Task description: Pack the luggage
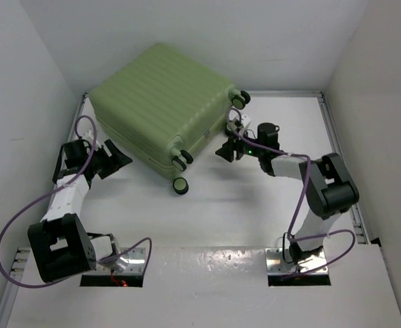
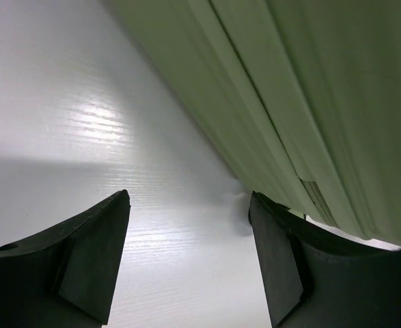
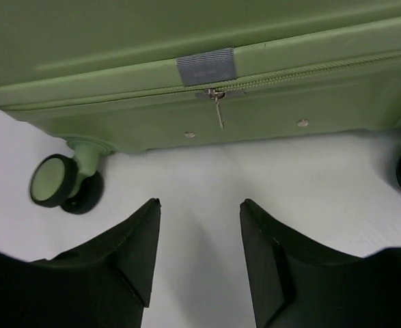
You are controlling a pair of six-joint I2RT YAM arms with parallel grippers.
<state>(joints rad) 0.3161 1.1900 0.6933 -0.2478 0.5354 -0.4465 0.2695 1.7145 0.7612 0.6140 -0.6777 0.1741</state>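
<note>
The luggage (image 1: 162,102) lies flat and closed at the far left of the surface (image 1: 255,212), its wheel (image 3: 57,183) end toward the right arm. The left pincer (image 1: 118,158) stands apart and empty just beside the shell's left side, and the right pincer (image 1: 226,150), also apart and holding nothing, faces the zipper pull (image 3: 218,113) at the seam. The ribbed hard shell looks stiff, smooth and bulky, probably too wide and slippery to clamp and likelier to slide than lift, so the small zipper pull, then the lid's edge, seem the best holds.
</note>
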